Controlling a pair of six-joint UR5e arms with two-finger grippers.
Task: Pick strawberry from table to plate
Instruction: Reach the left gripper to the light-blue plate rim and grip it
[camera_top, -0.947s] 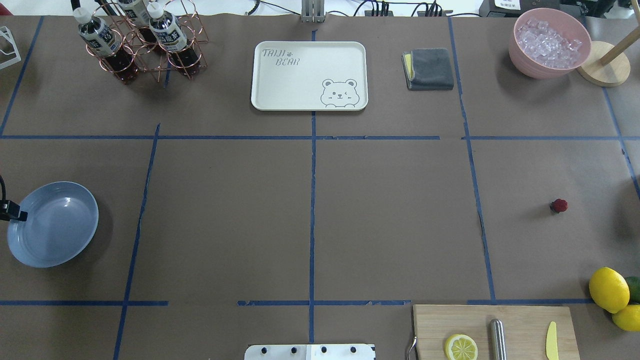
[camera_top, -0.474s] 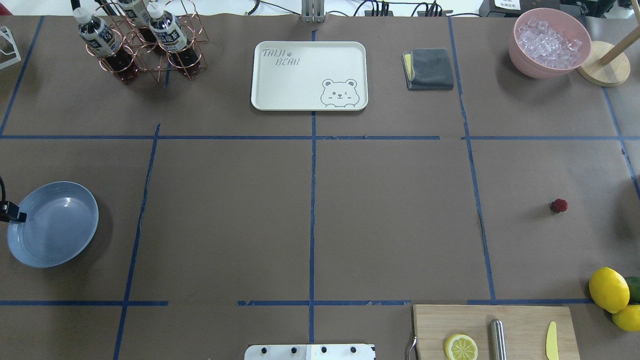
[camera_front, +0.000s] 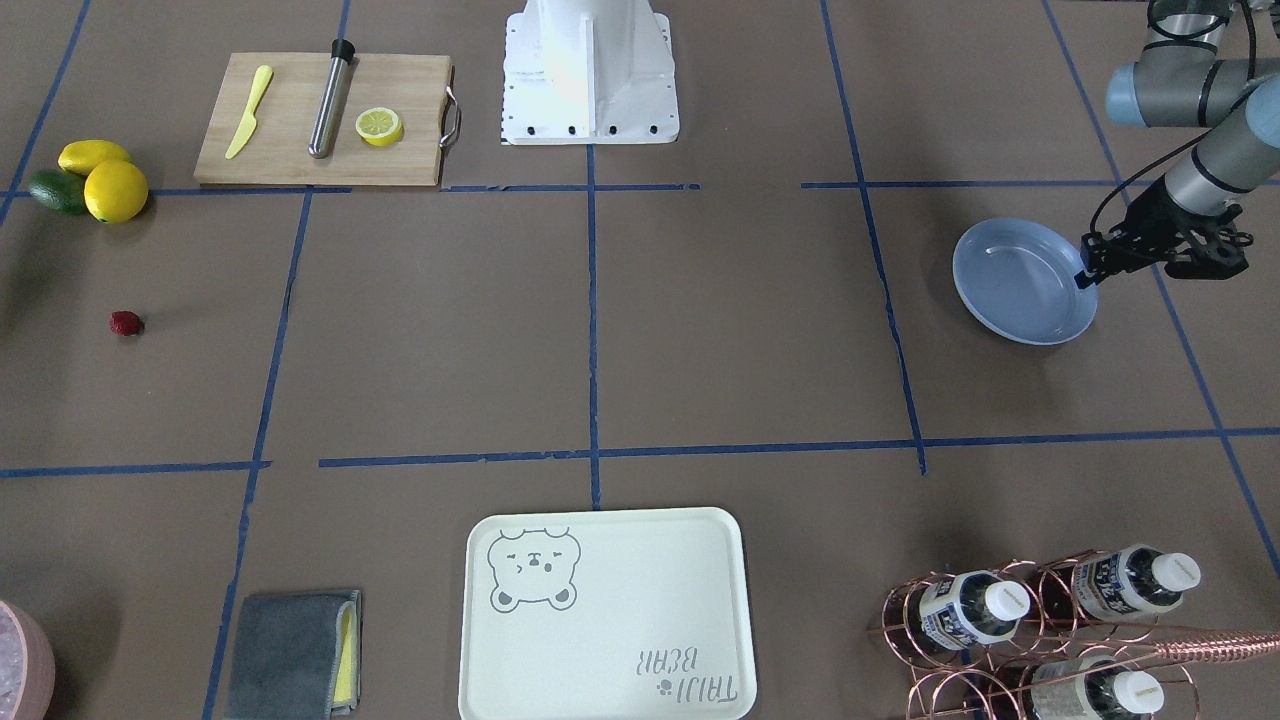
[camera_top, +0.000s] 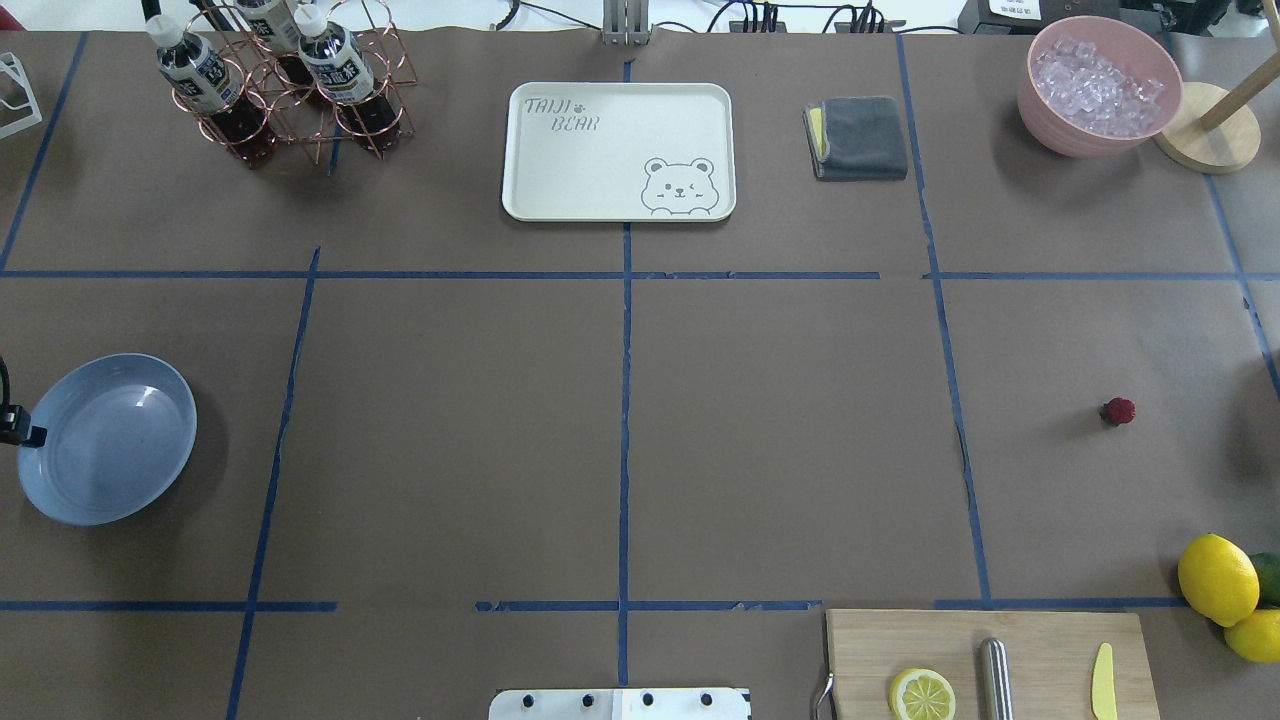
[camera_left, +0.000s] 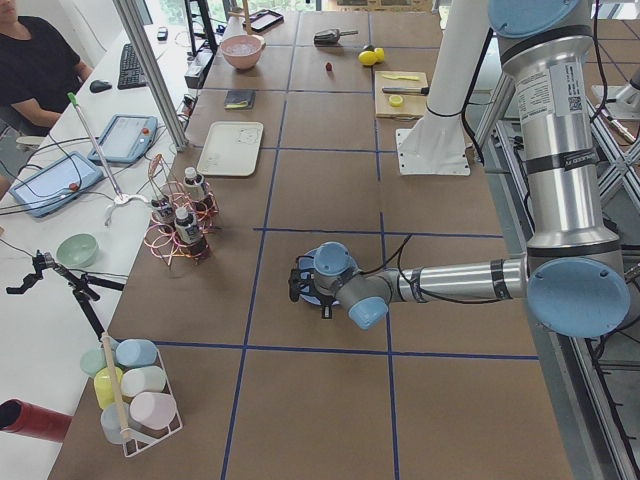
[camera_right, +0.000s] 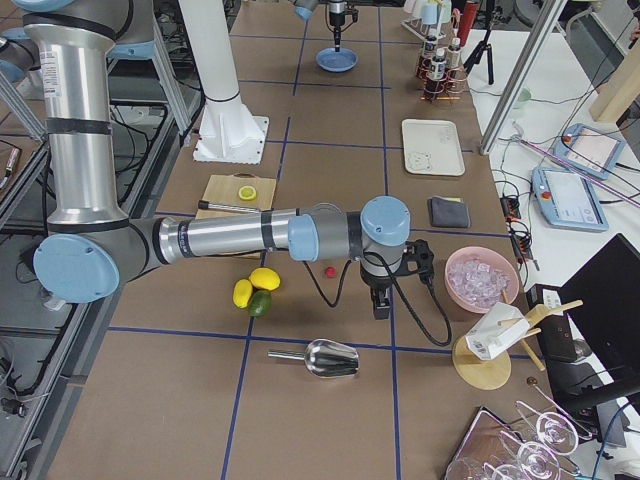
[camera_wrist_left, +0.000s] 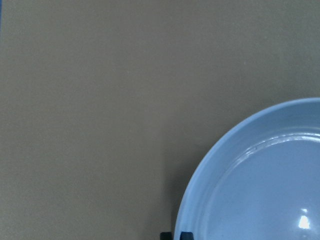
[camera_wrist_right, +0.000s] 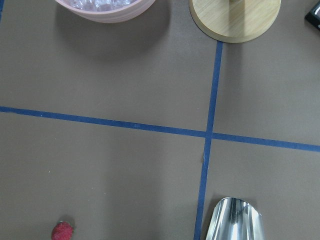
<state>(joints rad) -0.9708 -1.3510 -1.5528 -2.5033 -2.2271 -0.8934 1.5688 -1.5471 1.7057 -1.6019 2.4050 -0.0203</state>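
Two tools to report, starting with my left. The left tool (camera_front: 1084, 276) is closed on the rim of the light-blue plate (camera_front: 1015, 290). In its wrist view the dark fingertips (camera_wrist_left: 186, 234) sit on either side of the plate's edge. The plate is at the far left end of the surface (camera_top: 450, 450), and I cannot tell whether it rests flat or is raised a little.

My right tool (camera_right: 380, 308) shows only in the side view from the right end. It points down over the surface there, and I cannot tell whether it is open or closed.

The strawberry (camera_top: 1117, 411) lies on the surface near that tool, untouched, on the right side and well apart from the plate. Nearer the robot are the lemons (camera_top: 1217, 579). Farther away stands a pink bowl (camera_top: 1050, 130) of ice. A metal scoop (camera_wrist_right: 235, 220) lies just beyond the right end's tape line.
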